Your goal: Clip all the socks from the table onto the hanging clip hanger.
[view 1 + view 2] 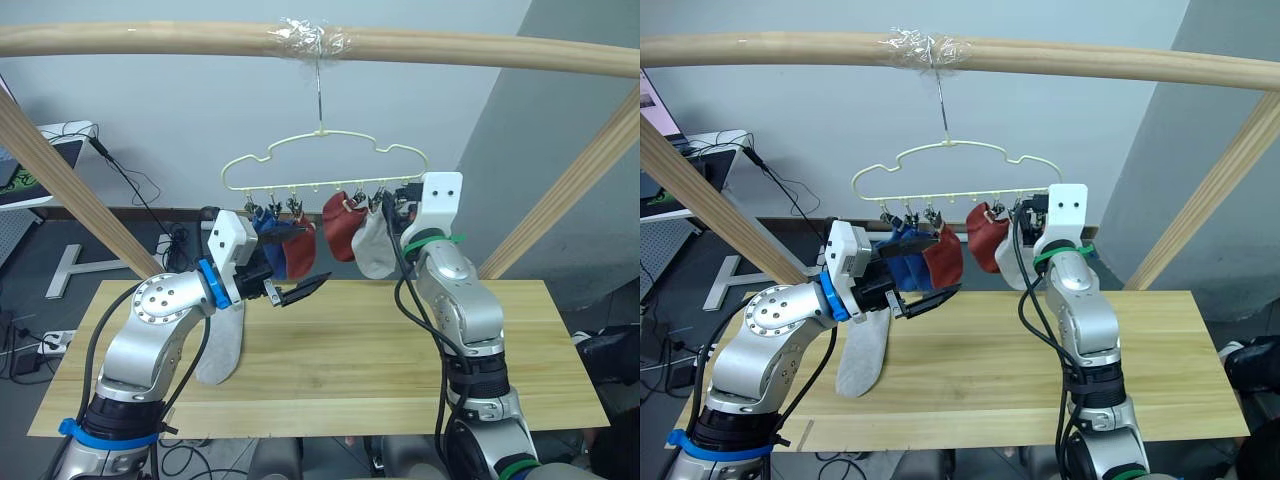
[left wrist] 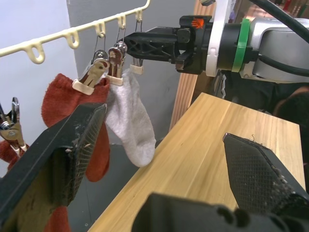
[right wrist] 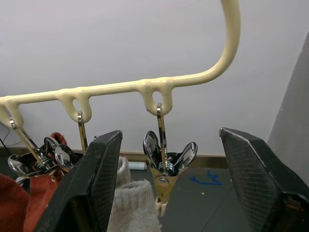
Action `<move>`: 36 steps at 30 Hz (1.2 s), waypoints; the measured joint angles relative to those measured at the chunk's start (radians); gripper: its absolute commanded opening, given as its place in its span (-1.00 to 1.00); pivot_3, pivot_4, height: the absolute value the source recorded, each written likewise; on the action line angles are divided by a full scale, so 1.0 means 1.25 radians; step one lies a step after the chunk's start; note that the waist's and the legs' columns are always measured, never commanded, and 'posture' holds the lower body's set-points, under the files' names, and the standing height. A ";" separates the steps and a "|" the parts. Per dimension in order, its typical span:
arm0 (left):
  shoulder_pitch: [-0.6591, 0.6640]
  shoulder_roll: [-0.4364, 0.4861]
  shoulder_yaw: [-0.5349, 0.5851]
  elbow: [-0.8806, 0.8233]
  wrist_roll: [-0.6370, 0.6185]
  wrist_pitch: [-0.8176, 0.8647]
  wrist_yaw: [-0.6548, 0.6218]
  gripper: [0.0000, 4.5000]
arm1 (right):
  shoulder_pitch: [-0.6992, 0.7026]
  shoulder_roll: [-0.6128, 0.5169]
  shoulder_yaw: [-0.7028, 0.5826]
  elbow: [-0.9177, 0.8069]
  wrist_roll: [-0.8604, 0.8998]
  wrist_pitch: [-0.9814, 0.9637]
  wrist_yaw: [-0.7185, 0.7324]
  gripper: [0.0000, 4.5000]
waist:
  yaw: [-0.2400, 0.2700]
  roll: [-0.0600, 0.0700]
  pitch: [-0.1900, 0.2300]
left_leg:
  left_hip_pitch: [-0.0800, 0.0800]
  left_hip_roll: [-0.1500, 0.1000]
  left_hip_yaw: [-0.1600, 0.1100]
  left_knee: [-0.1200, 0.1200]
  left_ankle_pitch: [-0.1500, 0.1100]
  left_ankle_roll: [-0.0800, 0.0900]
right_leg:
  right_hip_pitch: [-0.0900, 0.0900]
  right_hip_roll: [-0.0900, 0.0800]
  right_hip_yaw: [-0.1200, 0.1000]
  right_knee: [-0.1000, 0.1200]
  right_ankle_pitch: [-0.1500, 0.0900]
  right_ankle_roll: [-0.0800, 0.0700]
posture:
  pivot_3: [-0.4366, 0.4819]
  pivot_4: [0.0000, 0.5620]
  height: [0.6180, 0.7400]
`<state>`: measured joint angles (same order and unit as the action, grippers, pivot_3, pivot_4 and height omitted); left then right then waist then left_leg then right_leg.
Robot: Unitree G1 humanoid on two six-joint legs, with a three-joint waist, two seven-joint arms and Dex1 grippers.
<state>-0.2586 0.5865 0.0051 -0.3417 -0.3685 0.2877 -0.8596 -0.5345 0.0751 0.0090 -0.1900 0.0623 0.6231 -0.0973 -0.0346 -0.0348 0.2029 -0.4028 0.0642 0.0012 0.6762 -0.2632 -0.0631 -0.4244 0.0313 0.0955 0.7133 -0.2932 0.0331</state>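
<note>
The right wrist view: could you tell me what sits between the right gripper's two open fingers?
In the right wrist view, an empty silver clip hangs from the clip hanger between the fingers; the grey sock is clipped just beside it.

The left arm covers much of a grey sock (image 1: pixel 222 345) lying on the desk's (image 1: pixel 340 370) left part, so its upper end cannot be made out. On the hanger (image 1: pixel 322 160), two blue socks (image 1: pixel 275 248) sit partly behind the left gripper (image 1: pixel 297 291) and a red sock (image 1: pixel 302 250), their outlines unclear. The right gripper (image 3: pixel 166 188) is masked by its white wrist mount in the head views. The hung grey sock (image 3: pixel 133 205) beside the last clip is cut off below by the picture's edge in the right wrist view. The desk's near edge runs behind both arms.
</note>
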 measured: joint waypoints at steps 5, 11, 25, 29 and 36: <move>0.006 0.000 0.000 0.006 0.002 -0.013 -0.003 1.00 | -0.003 0.011 -0.009 0.001 0.000 0.001 -0.001 0.49 | 0.000 0.000 0.000 | 0.000 0.000 0.000 0.000 0.000 0.000 | 0.000 0.000 0.000 0.000 0.000 0.000 | 0.02 -0.41 0.35; 0.011 0.000 0.000 0.027 0.007 -0.032 -0.007 1.00 | -0.011 0.021 -0.021 0.012 0.005 0.001 0.000 0.49 | -0.001 0.000 0.000 | 0.000 0.000 0.000 0.000 0.000 0.000 | 0.000 0.000 0.000 0.000 0.000 0.000 | 0.02 -0.41 0.35; 0.045 0.000 0.000 0.065 0.016 -0.096 -0.030 1.00 | -0.025 0.042 -0.022 0.015 0.032 -0.001 0.008 -0.99 | -0.001 0.000 0.000 | 0.000 0.000 0.000 0.000 0.000 0.000 | -0.001 0.000 0.000 0.000 0.000 0.000 | 0.02 -0.40 0.35; 0.075 0.001 0.002 0.064 0.020 -0.098 -0.021 1.00 | -0.025 0.041 -0.022 0.015 0.033 -0.002 0.013 -0.99 | -0.001 0.000 0.000 | 0.000 0.000 0.000 0.000 0.000 0.000 | -0.001 0.000 0.000 0.000 0.000 0.000 | 0.02 -0.38 0.35; 0.222 0.038 0.054 0.219 0.094 -0.081 0.051 1.00 | -0.026 0.034 -0.024 0.015 0.033 -0.003 0.024 -0.99 | -0.013 0.001 0.001 | 0.000 0.001 -0.002 -0.002 0.000 0.000 | -0.002 0.000 -0.002 0.000 -0.001 -0.002 | 0.04 -0.35 0.35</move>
<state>0.0192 0.6340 0.0731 -0.0674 -0.2515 0.1867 -0.7958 -0.5671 0.1177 -0.0214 -0.1714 0.1029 0.6199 -0.0670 -0.0515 -0.0336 0.2038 -0.4030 0.0651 -0.0007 0.6738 -0.2633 -0.0628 -0.4263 0.0313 0.0934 0.7136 -0.2948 0.0307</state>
